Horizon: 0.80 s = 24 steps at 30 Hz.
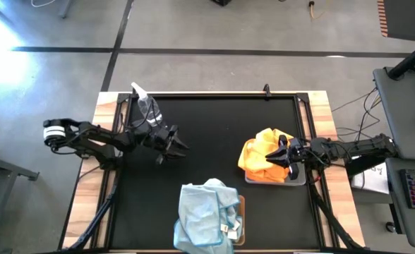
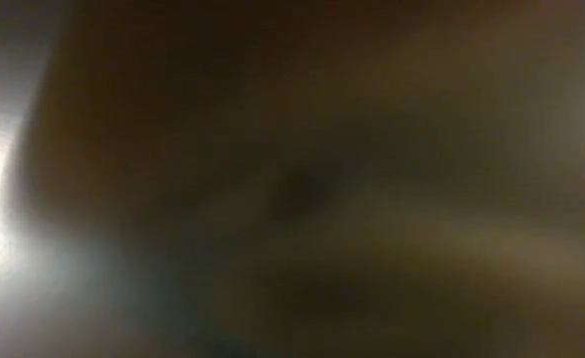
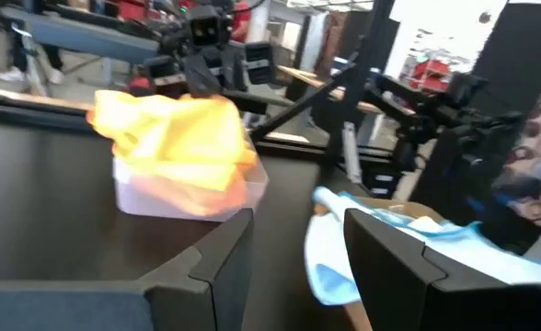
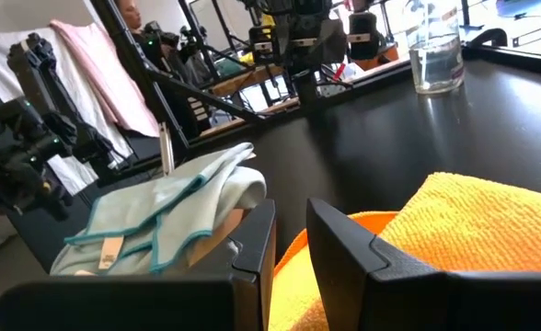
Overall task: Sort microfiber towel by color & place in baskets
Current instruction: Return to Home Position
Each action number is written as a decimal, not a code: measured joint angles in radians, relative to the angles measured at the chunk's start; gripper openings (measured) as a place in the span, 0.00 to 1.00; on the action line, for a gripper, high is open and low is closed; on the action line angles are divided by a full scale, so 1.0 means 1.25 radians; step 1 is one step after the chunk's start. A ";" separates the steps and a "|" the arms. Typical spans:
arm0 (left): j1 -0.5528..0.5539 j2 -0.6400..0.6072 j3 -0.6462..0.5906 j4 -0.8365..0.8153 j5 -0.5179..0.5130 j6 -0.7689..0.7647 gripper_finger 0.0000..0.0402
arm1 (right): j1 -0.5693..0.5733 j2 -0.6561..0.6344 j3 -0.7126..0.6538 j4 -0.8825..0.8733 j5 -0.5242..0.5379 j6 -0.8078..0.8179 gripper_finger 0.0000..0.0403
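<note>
Orange towels (image 1: 258,156) lie heaped in the light grey basket (image 1: 297,180) at the mat's right; the heap also shows in the left wrist view (image 3: 174,138). Pale blue towels (image 1: 206,215) with a white tag are piled on the tan basket (image 1: 242,206) at the near edge, and show in the right wrist view (image 4: 160,216). My right gripper (image 1: 279,154) is open and empty, its fingers (image 4: 344,244) just over the orange heap (image 4: 473,230). My left gripper (image 1: 177,147) is open and empty above the bare mat at the left (image 3: 298,234). The low view is blocked and blurred. My right gripper stands open over the top of the orange heap, pointing toward the table's left. I cannot tell whether its fingertips touch the cloth. My left gripper touches nothing.
A clear spray bottle (image 1: 147,106) stands at the mat's far left corner, behind my left arm; it also shows in the right wrist view (image 4: 433,51). The black mat (image 1: 214,134) is bare between the two grippers. Stands and gear show beyond the table.
</note>
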 joint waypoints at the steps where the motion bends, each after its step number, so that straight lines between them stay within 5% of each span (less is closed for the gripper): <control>1: 0.000 -0.002 -0.001 0.000 0.009 -0.007 0.39 | 0.000 0.000 0.000 0.000 0.000 0.000 0.15; 15: -0.021 -0.011 -0.004 -0.008 0.014 -0.010 0.39 | 0.000 0.000 0.000 -0.001 0.000 0.000 0.15; 24: -0.051 -0.285 -0.187 -0.061 -0.117 0.015 0.39 | 0.000 0.001 0.000 -0.003 0.000 0.000 0.15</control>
